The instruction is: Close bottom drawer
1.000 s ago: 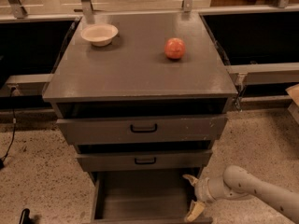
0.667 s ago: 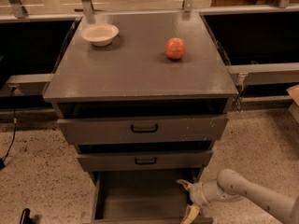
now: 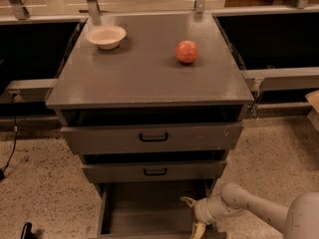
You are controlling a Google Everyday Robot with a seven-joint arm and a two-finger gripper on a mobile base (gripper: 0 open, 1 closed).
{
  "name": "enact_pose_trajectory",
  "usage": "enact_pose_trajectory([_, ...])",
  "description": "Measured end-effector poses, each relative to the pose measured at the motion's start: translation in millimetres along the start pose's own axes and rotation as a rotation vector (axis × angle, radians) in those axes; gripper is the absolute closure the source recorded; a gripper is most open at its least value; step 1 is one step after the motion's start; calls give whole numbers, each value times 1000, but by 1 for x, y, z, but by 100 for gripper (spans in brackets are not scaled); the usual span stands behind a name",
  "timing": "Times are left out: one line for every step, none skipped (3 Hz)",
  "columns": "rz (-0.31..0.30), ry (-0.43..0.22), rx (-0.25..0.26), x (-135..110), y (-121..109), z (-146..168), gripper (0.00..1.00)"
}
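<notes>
Camera view: tool (image 3: 193, 215) at bottom drawer (image 3: 144, 214) of 3.

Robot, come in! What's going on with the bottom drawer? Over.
Tool open, low at the right front of the bottom drawer. Drawer pulled out, not shut. Bowl and red fruit up top, out of its path.

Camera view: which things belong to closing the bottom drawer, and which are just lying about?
Belongs to the job:
- bottom drawer, pulled out
- claw, open, low inside the drawer's right front corner

Just lying about:
- white bowl and apple, apart on the cabinet top
- top drawer and middle drawer, above it
</notes>
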State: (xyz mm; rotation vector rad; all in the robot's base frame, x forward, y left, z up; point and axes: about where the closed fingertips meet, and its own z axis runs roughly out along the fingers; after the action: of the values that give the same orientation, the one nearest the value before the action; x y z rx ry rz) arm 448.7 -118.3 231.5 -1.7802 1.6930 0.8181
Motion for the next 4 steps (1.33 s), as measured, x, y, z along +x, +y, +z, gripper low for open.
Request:
enact_pose_trajectory([-9,41,6,14,0,13,1])
enact_pose_trajectory([-10,70,15,24,-2,21,17])
enact_pose_trajectory([6,83,23,38,-2,27,29])
enact_pose_trajectory([5,82,27,38,-2,25,30])
